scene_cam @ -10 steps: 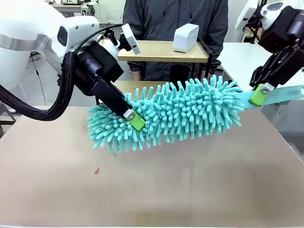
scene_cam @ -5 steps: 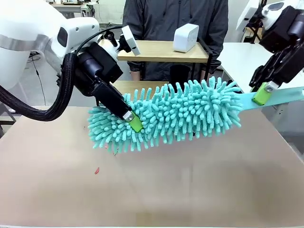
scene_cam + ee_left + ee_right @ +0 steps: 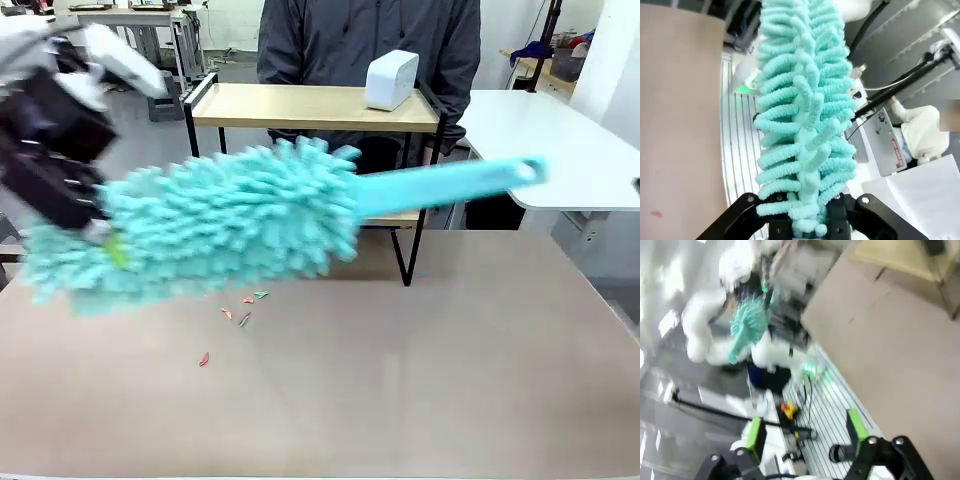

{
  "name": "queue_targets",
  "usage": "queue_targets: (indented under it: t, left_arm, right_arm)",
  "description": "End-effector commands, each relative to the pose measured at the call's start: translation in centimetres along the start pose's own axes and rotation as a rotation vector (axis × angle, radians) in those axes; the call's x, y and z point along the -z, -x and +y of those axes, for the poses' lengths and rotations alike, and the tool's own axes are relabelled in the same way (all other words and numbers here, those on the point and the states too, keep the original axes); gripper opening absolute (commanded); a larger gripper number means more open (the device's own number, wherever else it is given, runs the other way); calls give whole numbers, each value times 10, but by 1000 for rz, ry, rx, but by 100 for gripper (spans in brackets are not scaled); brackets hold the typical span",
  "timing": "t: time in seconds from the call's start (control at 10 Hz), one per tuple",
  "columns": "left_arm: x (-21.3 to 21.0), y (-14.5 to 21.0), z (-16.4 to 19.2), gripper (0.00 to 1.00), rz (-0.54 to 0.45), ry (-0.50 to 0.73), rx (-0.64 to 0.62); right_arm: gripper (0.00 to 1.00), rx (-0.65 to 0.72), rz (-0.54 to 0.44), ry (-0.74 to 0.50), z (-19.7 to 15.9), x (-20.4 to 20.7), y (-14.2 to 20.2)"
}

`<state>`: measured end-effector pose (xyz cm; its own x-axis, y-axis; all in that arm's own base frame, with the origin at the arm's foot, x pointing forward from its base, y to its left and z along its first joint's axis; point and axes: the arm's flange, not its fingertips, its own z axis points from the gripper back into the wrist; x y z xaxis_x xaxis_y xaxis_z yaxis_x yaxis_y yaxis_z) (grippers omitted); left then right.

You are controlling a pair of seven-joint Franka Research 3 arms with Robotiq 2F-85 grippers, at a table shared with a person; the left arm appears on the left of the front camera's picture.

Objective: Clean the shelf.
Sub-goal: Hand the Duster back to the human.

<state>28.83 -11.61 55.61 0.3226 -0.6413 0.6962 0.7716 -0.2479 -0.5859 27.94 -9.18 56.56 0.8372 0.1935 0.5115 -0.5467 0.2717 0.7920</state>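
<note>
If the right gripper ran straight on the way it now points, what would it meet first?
Probably nothing close: the right gripper has open, empty jaws and points off the table's edge toward the left arm's duster farther off. The picture is blurred and depth is unclear.

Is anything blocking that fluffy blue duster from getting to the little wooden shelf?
Nothing visible does. The left gripper holds the duster at the table's left, in front of the shelf. A white box sits on the top board's right part.

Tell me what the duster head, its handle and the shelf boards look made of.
Duster head: soft teal chenille-like microfibre, judging by its plump fuzzy fingers. Handle: probably smooth teal plastic, flat and uniform. Shelf: pale wood-look boards, matte, in a thin black metal-looking frame.
</note>
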Motion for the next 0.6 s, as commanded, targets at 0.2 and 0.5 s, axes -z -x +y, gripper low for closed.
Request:
queue_targets:
  t: [0.2, 0.5]
  left_arm:
    - [-115, 86, -45, 0, -761, -316, -124]
    - [-191, 174, -5, 0, -1156, -423, -611]
  right_arm:
    - [100, 448, -550, 233, -74, 36, 44]
    - [100, 305, -368, 159, -85, -3, 61]
